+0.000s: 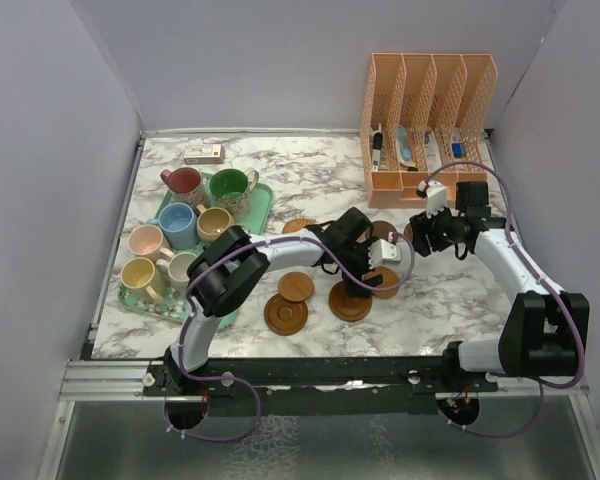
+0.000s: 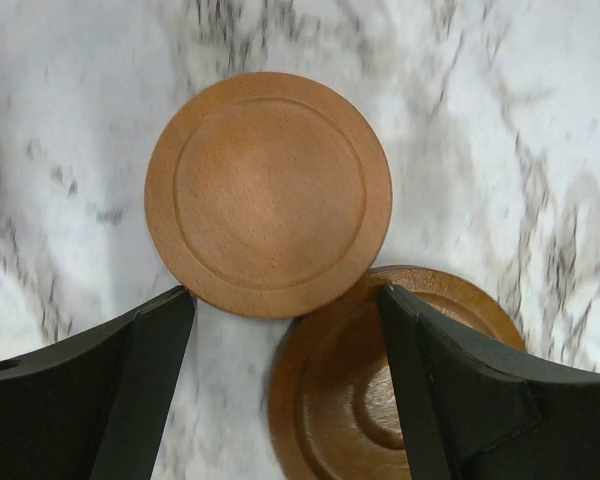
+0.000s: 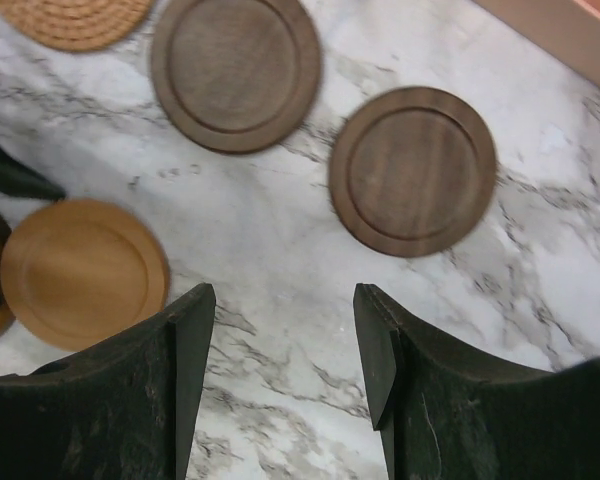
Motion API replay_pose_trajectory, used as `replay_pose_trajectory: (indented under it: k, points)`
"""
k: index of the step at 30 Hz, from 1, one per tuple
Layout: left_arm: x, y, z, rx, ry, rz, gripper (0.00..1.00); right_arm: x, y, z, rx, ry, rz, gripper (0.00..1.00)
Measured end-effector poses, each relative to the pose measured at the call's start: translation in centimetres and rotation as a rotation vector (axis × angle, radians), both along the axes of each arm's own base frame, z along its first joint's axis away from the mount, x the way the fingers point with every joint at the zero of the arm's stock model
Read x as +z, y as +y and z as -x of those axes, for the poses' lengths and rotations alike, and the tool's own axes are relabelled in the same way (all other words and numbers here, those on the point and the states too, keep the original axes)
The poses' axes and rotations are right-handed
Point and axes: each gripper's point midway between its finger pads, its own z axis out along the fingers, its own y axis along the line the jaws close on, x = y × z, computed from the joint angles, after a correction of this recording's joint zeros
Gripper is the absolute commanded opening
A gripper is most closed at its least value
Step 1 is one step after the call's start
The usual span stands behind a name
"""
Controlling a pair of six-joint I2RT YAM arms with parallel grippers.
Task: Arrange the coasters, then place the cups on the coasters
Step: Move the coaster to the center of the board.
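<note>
Several cups stand on the mint-green tray (image 1: 261, 204) at the left, among them a red cup (image 1: 185, 183), a green cup (image 1: 230, 187) and a blue cup (image 1: 178, 224). Coasters lie mid-table. A light wooden coaster (image 2: 268, 195) (image 1: 385, 283) overlaps the rim of a dark ringed coaster (image 2: 340, 390) (image 1: 350, 304). My left gripper (image 2: 285, 292) (image 1: 365, 265) holds the light one, its right finger above the dark one. Near two dark coasters (image 3: 235, 70) (image 3: 412, 170), my right gripper (image 3: 280, 295) (image 1: 422, 235) stands open over bare marble. A woven coaster (image 3: 70, 20) lies beyond.
A pink file organizer (image 1: 430, 110) with pens stands at the back right. A small box (image 1: 203, 153) lies at the back left. Another light coaster (image 1: 295, 286) and a dark ringed coaster (image 1: 286, 315) lie near the front. Grey walls close three sides.
</note>
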Motion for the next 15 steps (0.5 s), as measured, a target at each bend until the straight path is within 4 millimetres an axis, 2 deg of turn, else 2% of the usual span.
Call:
replay_pose_trajectory:
  k: [4, 8, 10, 15]
  points:
    - [0.1, -3.2, 0.7, 0.003, -0.007, 0.052, 0.81, -0.2, -2.3, -0.4, -0.097, 0.002, 0.047, 0.59]
    - [0.1, -4.1, 1.1, 0.025, -0.013, 0.089, 0.89, -0.3, -3.0, -0.5, -0.114, 0.002, 0.060, 0.59]
    - [0.1, -3.6, 1.4, 0.032, -0.022, 0.100, 0.92, -0.3, -2.7, -0.3, -0.090, 0.004, 0.050, 0.59]
    - [0.6, -0.3, 2.3, 0.029, -0.042, 0.090, 0.96, -0.3, -0.5, 1.0, 0.068, 0.015, -0.019, 0.59]
